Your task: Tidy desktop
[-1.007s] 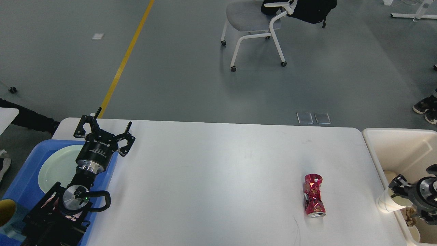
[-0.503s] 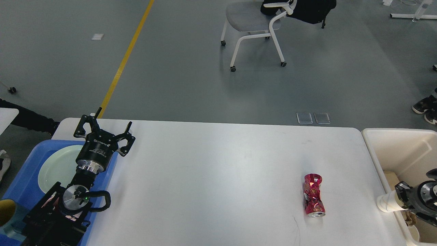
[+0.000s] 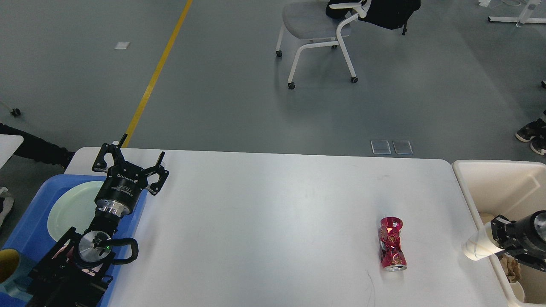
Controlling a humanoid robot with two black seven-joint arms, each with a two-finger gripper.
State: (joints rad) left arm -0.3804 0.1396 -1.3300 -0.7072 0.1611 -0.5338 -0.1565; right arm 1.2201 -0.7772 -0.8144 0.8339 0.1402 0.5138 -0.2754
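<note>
On white desktop [image 3: 264, 221], right of centre: crushed red can [image 3: 392, 249] on its side. Left gripper [image 3: 130, 164] spread wide, empty, above blue tray [image 3: 30, 226] edge. Right gripper [image 3: 497, 238], over cream bin [image 3: 503, 183] rim, seemingly clamped on white paper cup [image 3: 475, 247]; fingers unclear.

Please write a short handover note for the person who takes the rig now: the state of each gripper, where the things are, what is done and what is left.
Left gripper: open, holding nothing, above the far edge of the blue tray, which holds a pale green plate.
Right gripper: shut on a white paper cup, held at the rim of the cream bin, its base toward the table.
On the desktop: one crushed red can, lying on its side, right of centre, untouched.
Done: cup lifted off the table.
Left: drop the cup in the bin, then clear the can.
</note>
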